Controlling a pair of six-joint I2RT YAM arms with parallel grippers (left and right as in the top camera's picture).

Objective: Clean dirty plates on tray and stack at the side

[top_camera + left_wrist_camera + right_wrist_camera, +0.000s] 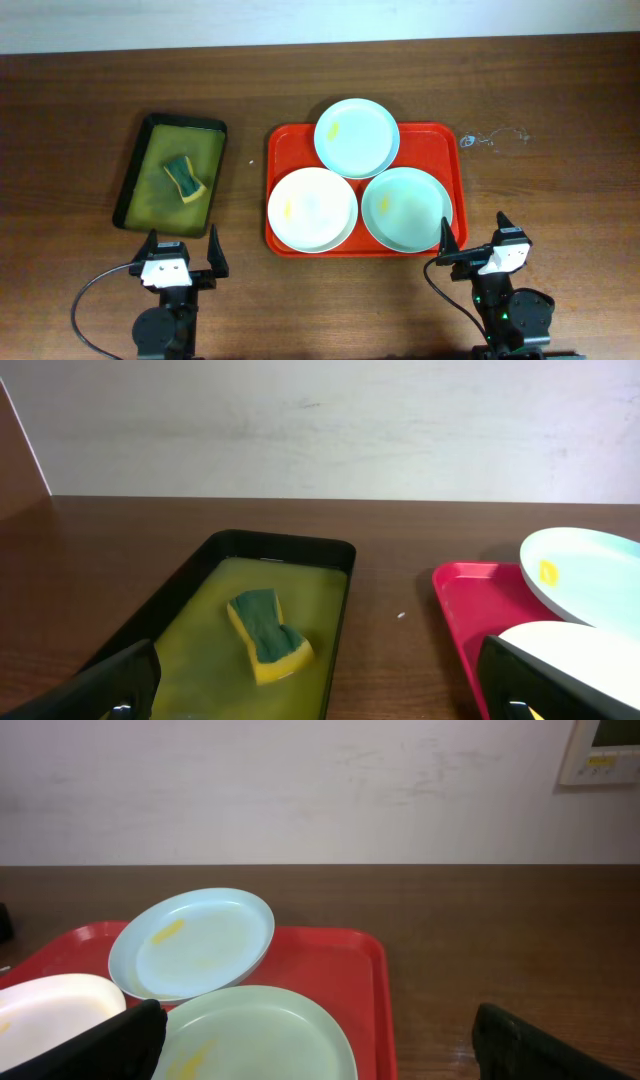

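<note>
Take the red tray [448, 160] as your reference. It lies flat on the brown table [80, 120], and all three plates are on it. The white plate [312, 209] fills the tray's near left corner and the mint plate [405, 208] its near right corner, the two just beside each other. The pale blue plate [356, 137] sits at the middle of the tray's far side, its far edge reaching out over the rim. From your right wrist camera it looks tilted, its near edge seeming to lie over the rims of the other two. Each plate carries a faint yellow smear.

Your left gripper [183, 240] hangs off the tray's near left corner, over bare table, with its fingers spread wide and holding nothing. Your right gripper [474, 228] is at the tray's near right corner, its fingers also wide apart and empty. Seen from above, one finger overlaps the rim beside the mint plate; you cannot tell whether it touches.

Left of the red tray, well apart from it, you have a dark green tray [140, 205] with a yellowish, wet-looking floor. A yellow-and-green sponge [185, 177] lies in it.
</note>
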